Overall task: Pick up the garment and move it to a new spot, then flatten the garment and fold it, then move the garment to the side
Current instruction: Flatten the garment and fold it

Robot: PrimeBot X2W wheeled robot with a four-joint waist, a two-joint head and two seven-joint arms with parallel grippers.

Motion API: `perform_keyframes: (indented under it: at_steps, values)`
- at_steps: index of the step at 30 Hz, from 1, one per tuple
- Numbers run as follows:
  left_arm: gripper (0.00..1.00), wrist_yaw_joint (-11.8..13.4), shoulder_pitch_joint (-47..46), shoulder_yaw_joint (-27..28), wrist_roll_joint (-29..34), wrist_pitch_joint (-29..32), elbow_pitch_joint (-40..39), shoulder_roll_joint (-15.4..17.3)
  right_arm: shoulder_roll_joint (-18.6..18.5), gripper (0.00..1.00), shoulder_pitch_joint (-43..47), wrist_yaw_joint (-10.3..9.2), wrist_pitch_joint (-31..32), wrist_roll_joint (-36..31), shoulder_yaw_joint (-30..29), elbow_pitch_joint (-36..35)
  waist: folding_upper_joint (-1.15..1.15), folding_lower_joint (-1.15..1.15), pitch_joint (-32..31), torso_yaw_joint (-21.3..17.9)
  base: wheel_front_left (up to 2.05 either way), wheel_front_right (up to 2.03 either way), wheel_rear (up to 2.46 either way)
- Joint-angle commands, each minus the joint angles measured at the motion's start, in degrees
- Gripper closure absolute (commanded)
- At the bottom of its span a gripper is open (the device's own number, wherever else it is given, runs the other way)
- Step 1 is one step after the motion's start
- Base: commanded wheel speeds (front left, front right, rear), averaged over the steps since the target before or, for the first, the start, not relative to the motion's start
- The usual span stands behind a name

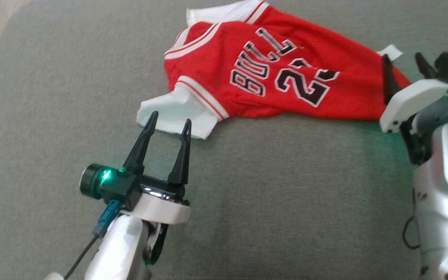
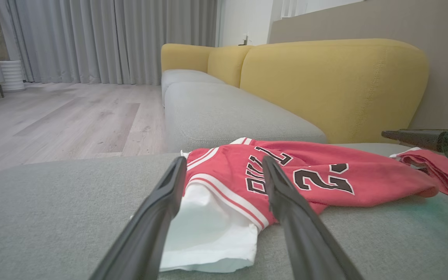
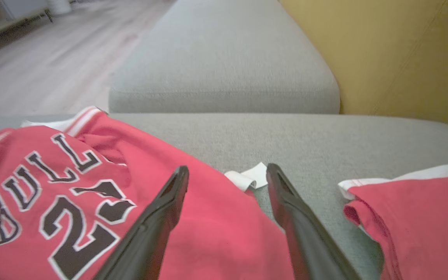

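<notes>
A red jersey [image 1: 270, 74] with black "BULL" lettering and a number lies crumpled on the grey sofa seat [image 1: 247, 202]. Its white sleeve [image 1: 173, 112] sticks out at the lower left. My left gripper [image 1: 170, 118] stands open, its fingertips right at that sleeve's edge; in the left wrist view the gripper [image 2: 223, 160] frames the sleeve [image 2: 208, 229] and the jersey [image 2: 325, 182]. At the jersey's right end my right gripper [image 1: 401, 56] is open, one finger over the red cloth. In the right wrist view that gripper [image 3: 228, 168] straddles the jersey's edge [image 3: 33, 186] beside a white tag [image 3: 249, 177].
A yellow backrest [image 2: 325, 85] rises behind the seat. Another grey seat cushion [image 3: 224, 70] adjoins beyond a seam. Wooden floor [image 2: 53, 116] and grey curtains [image 2: 91, 39] lie past the sofa's edge. A further red fold with white trim [image 3: 414, 217] lies right of my right fingers.
</notes>
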Motion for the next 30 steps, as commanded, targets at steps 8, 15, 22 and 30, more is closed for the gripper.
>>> perform_keyframes:
  at_steps: [8, 15, 22, 30]
  values:
    - [0.0, 0.96, -3.85, -1.07, -2.26, -0.54, -1.37, 0.05, -4.33, 0.67, -9.28, -0.05, 3.6, -7.82, -2.56, 13.84, 0.0, -0.01, 4.55, 4.91, 0.0, 0.0, 0.0]
    - [0.0, 1.85, -4.18, -2.13, -3.38, -0.54, -1.12, 0.04, -6.17, 1.0, -16.17, -0.05, -4.07, -11.6, -2.15, 17.56, 0.0, -0.01, 3.75, 5.61, 0.0, 0.0, 0.0]
    - [0.0, 2.33, -3.86, -2.11, -3.86, -0.54, -1.47, 0.04, -6.97, 1.0, -19.47, -0.05, -9.35, -13.25, 0.82, 17.09, 0.0, -0.01, 3.12, 6.01, 0.0, 0.0, 0.0]
    - [0.0, 2.16, -5.55, -3.39, -4.34, -0.54, -2.59, 0.04, -10.49, 1.0, -26.34, -0.05, -12.69, -19.08, 2.2, 16.85, 0.0, -0.01, 6.24, 8.9, 0.0, 0.0, 0.0]
